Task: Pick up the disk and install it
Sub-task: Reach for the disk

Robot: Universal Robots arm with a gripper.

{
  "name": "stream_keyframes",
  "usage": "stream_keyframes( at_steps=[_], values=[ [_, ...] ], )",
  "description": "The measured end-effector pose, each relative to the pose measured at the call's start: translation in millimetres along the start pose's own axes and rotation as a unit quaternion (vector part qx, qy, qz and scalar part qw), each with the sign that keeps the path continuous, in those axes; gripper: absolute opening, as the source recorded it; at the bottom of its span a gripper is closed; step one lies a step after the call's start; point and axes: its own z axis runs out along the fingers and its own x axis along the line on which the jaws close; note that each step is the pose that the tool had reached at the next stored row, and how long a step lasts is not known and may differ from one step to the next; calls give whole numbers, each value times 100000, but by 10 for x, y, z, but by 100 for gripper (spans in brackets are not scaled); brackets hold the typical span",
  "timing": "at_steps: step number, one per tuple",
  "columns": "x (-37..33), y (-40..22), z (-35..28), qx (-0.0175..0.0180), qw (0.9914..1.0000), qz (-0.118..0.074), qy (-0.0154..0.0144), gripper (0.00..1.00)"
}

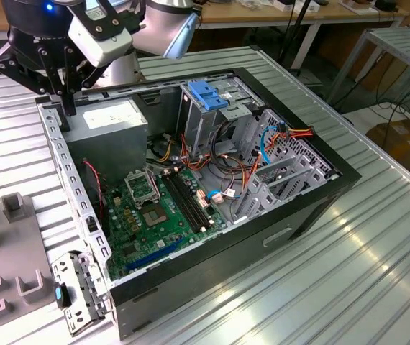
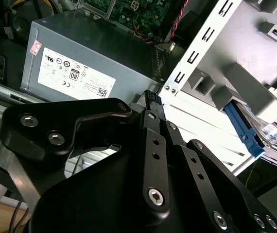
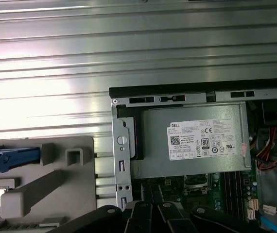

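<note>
Pincer clenched shut, empty, over the case edge by the PSU; disk sits in a holder beside the case.

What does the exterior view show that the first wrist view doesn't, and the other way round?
The exterior view brings the blue latch on top of the drive cage. The first wrist view brings the disk, its blue rail lying on the grey holder. Shared by both: that grey holder, the power supply box, the green board and the black pincer, which holds nothing.
</note>
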Motion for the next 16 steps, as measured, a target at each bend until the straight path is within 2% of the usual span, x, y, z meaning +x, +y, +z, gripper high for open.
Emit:
stream_keyframes(
  at_steps=[16],
  values=[
    [125,-10,-3,-9,100000,-7,-6,11]
  ],
)
